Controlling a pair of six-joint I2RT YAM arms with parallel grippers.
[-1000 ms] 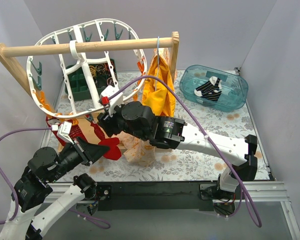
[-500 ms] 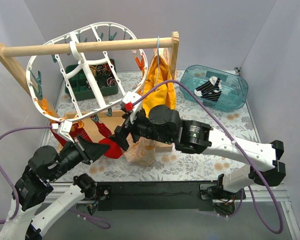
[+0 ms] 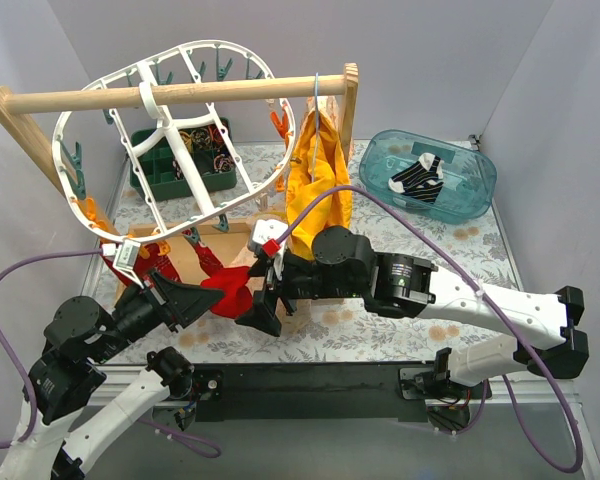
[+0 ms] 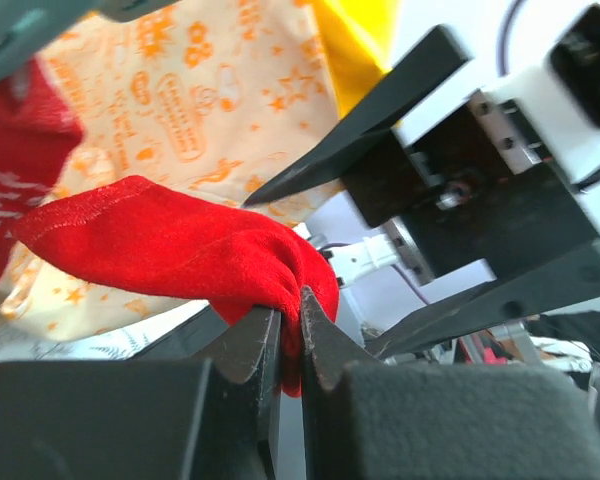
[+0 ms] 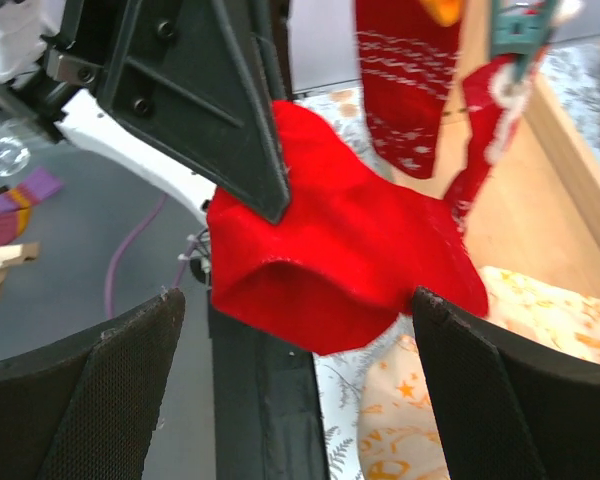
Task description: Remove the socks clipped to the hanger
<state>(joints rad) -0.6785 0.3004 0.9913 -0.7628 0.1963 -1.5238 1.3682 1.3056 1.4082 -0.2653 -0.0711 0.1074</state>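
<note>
**Colours and patterns around the white hanger (image 3: 170,130).**
On the hanger's white ribs you see teal and orange pegs (image 3: 223,68). Below its near rim is a plain, bright red sock (image 3: 230,290). Closer to the hanger are patterned red socks (image 5: 405,80) with fine white markings. Behind these you see a pale cloth (image 4: 210,90) printed with orange flowers and stars. Right of the hanger is a plain yellow garment (image 3: 320,170). Farther right is a black-and-white sock (image 3: 417,177), striped, in a translucent teal tub (image 3: 470,195). Beneath the hanger you find a dark green tray (image 3: 212,178) and a pale table cover (image 3: 360,335) with a grey-brown floral print.
</note>
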